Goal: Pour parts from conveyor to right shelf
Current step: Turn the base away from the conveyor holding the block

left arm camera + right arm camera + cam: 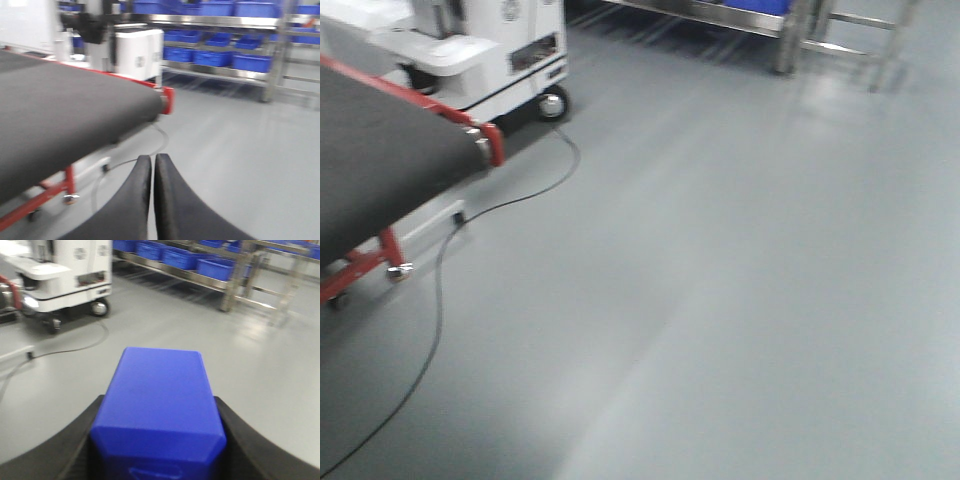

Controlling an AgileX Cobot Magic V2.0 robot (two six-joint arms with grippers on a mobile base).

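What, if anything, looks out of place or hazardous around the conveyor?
A loose black cable snakes across the grey floor from beside the conveyor to the white cart, a possible trip or wheel snag. Nothing looks spilled or damaged.

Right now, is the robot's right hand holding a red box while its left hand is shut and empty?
No, the box is blue, not red, as the right wrist view shows. The right hand does hold it, and the left hand is shut and empty.
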